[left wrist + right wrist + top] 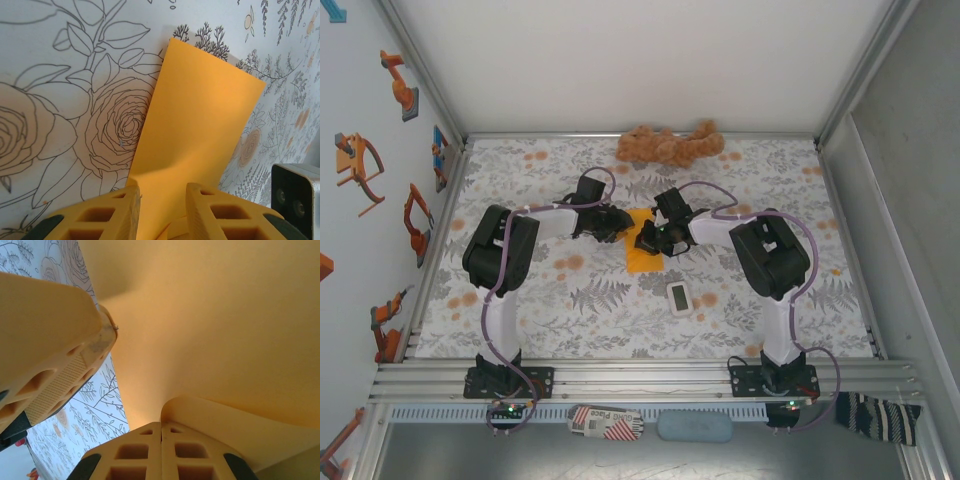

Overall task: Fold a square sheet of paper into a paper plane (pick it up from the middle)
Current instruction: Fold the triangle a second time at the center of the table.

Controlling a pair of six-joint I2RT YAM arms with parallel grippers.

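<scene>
The square sheet of paper point(642, 252) is plain orange and lies partly lifted on the flowered cloth at mid-table, between both grippers. My left gripper point(611, 226) comes at it from the left. In the left wrist view, the paper point(200, 125) runs up and to the right from between the parted yellow fingers of that gripper point(162, 194), and the left fingertip point(125, 200) touches its edge. My right gripper point(161, 426) is shut on a curled edge of the paper point(225, 315), which arches above it. A left-gripper finger point(50, 335) presses the sheet nearby.
A brown plush toy point(668, 146) lies at the back edge of the cloth. A small white rectangular device point(680, 297) sits in front of the right gripper. A metal rail point(640, 372) borders the near side, and walls enclose the left, back and right.
</scene>
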